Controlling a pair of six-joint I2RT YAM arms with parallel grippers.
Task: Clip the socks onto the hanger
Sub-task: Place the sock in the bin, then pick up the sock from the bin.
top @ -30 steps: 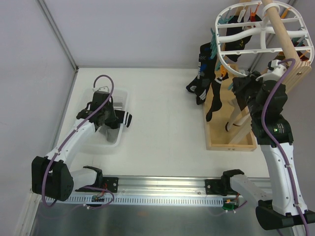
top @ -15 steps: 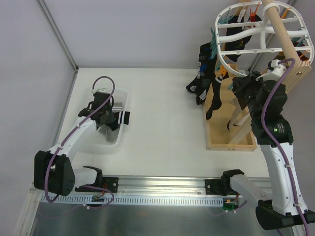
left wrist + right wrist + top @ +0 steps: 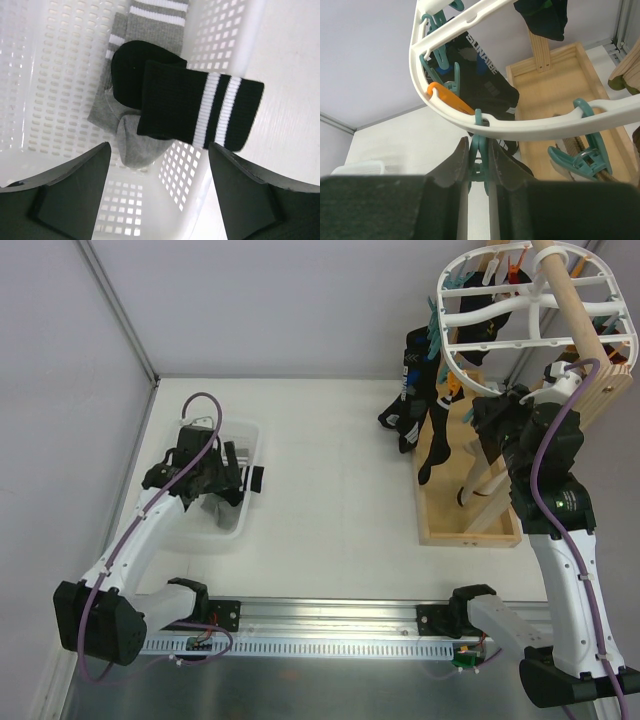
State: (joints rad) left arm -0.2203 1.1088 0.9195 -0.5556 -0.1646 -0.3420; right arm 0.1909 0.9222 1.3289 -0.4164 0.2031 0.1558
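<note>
1. Cut off at the top edge of the overhead view: the hanger [image 3: 444, 340], hung high right on the wooden stand [image 3: 470, 532], black socks [image 3: 436, 440] pegged beneath. Right gripper [image 3: 492, 412] hard to read there.
2. White table [image 3: 330, 470], pale walls behind.
3. Seen only from the right wrist: fingers [image 3: 454, 167] pinched onto a teal peg [image 3: 477, 162] under the rim.
4. Seen only from the left wrist: left gripper [image 3: 160, 195] spread wide, holding nothing, above a striped black sock [image 3: 185, 110] draped over the basket [image 3: 65, 75] wall, with a grey sock [image 3: 155, 30] inside.

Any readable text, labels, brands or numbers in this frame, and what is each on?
Black sock pegged on the hanger: white capital lettering, slanted and creased, not reliably readable.
Right arm: small green mark, too small to read.
No other text visible.
</note>
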